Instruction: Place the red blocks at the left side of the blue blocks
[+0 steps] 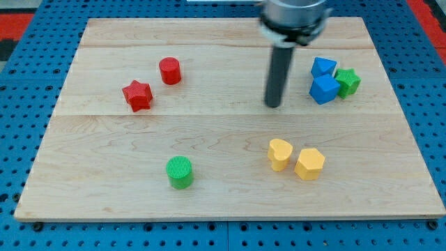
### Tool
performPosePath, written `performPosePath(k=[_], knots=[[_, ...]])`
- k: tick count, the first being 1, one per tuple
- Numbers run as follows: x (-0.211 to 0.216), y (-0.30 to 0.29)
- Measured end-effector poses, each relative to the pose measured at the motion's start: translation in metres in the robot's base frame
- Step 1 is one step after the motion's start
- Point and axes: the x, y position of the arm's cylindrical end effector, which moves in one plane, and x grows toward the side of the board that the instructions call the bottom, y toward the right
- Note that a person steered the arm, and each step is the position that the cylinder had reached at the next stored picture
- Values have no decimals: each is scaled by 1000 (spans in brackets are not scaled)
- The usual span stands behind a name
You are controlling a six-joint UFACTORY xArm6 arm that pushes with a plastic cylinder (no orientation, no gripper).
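My tip (273, 105), bare rod touching no block, stands just left of the blue blocks (323, 80); red star (137, 95) and red cylinder (170, 71) lie well apart toward the view's left.

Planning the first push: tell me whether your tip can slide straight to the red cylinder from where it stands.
Probably yes. My tip stands left of the blue blocks, and the bare board between it and the red cylinder holds no block; the red star lies beyond, lower left.
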Motion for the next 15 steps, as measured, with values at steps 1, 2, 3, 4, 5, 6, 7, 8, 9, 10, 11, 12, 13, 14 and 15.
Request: performPosePath(k=[1,2,3,4,5,6,7,8,9,10,11,12,13,14,15], knots=[[0,-74],[34,-153],[48,-213],[2,-251],[-25,-189],[-46,-109],[-50,-18],[-52,53],[-53,6],[-12,-61],[-3,-181],[-61,-234],[-84,-198],[-51,-88],[-32,-15]])
